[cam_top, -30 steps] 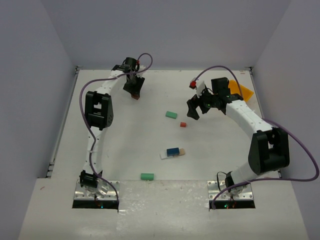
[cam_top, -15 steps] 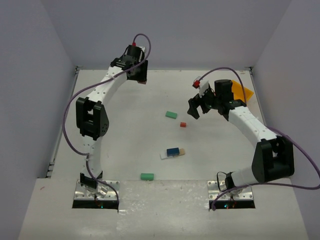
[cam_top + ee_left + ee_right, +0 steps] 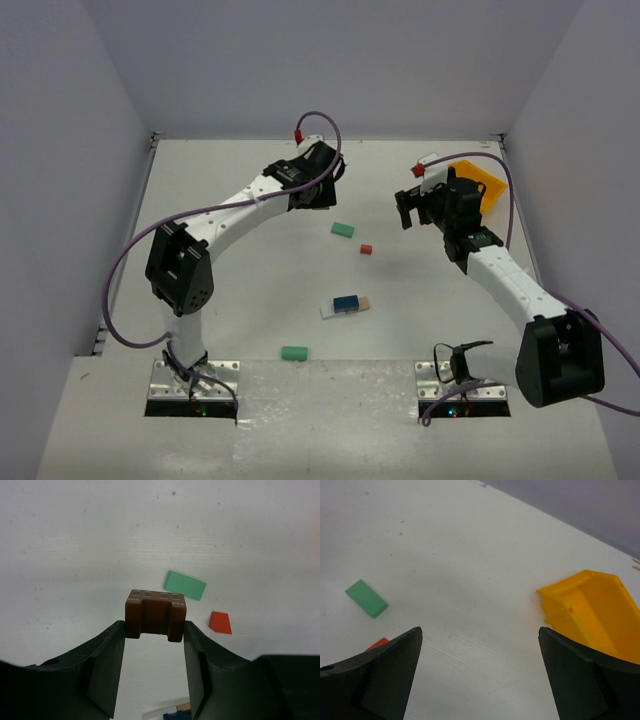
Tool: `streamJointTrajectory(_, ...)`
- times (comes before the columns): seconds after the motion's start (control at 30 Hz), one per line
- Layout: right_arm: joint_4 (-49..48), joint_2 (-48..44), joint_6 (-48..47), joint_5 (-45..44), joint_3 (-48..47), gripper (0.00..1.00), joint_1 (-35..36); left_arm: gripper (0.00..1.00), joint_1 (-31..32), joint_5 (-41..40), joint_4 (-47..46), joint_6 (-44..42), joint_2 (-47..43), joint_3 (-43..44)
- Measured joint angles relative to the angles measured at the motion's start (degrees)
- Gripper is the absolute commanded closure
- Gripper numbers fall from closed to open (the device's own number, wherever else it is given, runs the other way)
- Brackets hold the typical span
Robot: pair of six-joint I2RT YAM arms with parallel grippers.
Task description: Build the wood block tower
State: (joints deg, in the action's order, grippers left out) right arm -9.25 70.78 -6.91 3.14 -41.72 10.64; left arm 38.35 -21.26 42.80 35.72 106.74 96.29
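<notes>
1. The left jaws are clenched on a brown notched wooden block (image 3: 155, 615). They pinch its 2 ends and hold it above the white counter (image 3: 250, 300), toward the far edge.
2. The right jaws stand released and empty, near the far right corner, just beside the yellow plastic bin (image 3: 590, 610).
3. The tower looks barely begun. A small blue wooden block (image 3: 346, 302) lies on a pale flat wooden plank (image 3: 328, 312) around the counter's middle, nearer the near edge.
4. 3 pieces lie loose. A flat green wooden block (image 3: 185, 585) and a small red wooden piece (image 3: 220, 623) sit between the brown block and the plank. A 2nd green block (image 3: 294, 353) sits by the near edge.
5. The grip looks shallow, with only the tips on the brown block's ends, so a quick swing could twist it or let it drop.
6. A low path toward the plank could clip the green or red piece and scatter them.
7. Setting the brown block down off-centre or too hard would likely shove the blue block off the plank.
</notes>
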Motion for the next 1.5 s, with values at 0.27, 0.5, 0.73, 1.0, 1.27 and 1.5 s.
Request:
streamJointTrajectory(0.27,-2.85,0.37,0.93,-3.71,0.03,0.01,-0.92,1.0,12.27,-6.43,6.25,13.41,-5.26,-7.21)
streamJointTrajectory(0.5,-3.09,1.78,1.1,-4.23,0.03,0.01,-0.97,1.0,20.38,-9.11,9.58,24.85,-6.27,-8.18)
streamJointTrajectory(0.73,-3.06,3.69,2.2,-4.22,0.03,0.01,-1.14,1.0,22.77,-8.79,13.2,32.89,-4.8,-8.06)
streamJointTrajectory(1.0,-3.0,3.6,3.85,-3.94,0.03,0.01,-1.14,1.0,26.97,-6.92,17.62,36.64,-2.56,-5.78)
streamJointTrajectory(1.27,-3.95,2.64,5.37,-2.27,0.07,0.01,-1.14,1.0,29.75,-6.46,19.65,38.68,-0.57,-4.65)
streamJointTrajectory(1.5,-4.27,2.64,7.08,-1.38,0.58,0.01,-1.14,1.0,29.99,-6.33,19.52,41.81,-1.31,-8.89)
